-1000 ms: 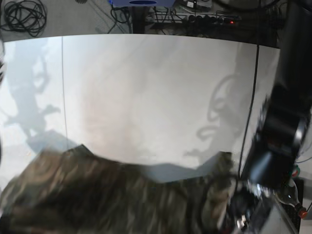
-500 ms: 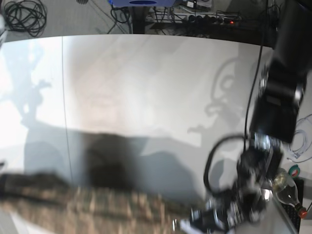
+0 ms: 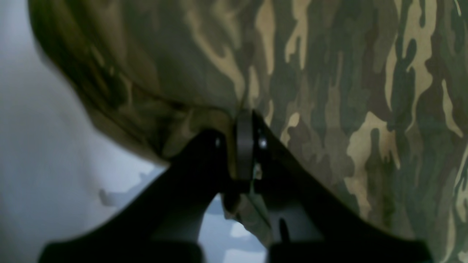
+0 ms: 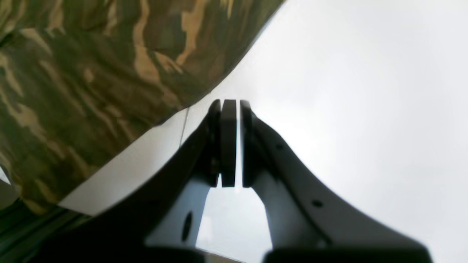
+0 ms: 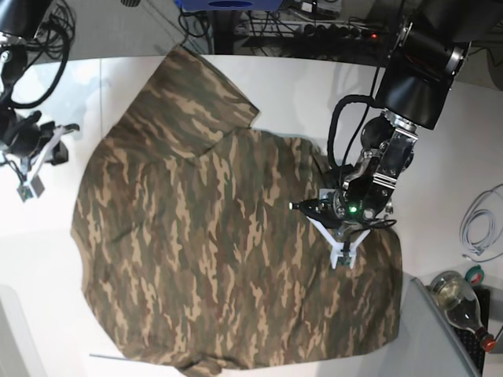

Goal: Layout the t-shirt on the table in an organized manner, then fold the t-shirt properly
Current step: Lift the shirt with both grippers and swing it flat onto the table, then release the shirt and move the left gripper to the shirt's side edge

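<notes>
Figure: the laying-out stage, read from the near edge outward. Nearest the viewer, the hem end of the t-shirt (image 5: 236,243) reaches almost to the near edge of the table (image 5: 440,157), with a small bunch of cloth at the hem. Over the near-right part of the shirt stands the left gripper (image 5: 343,255); the left wrist view shows its fingers (image 3: 244,146) pressed together with a ridge of camouflage cloth pinched between them, so it grips the garment. At the left of the scene, just off the shirt's edge and over bare tabletop, sits the right gripper (image 5: 30,179); in the right wrist view its pads (image 4: 228,142) are closed on nothing, the cloth lying beside them rather than between them. Farther back, the body of the shirt spreads broad and mostly flat across the middle of the table, and one sleeve reaches the far edge, its inner part doubled over in a fold. Change to note: a second ago the shirt was a blurred, lifted mass at the near edge with most of the tabletop bare, and half a second ago only a low streak; now it lies thrown out across the surface. The spreading appears largely achieved; what probably remains is smoothing the folded sleeve and the pinched right side before folding. A bottle (image 5: 460,302) stands off the near-right corner.
</notes>
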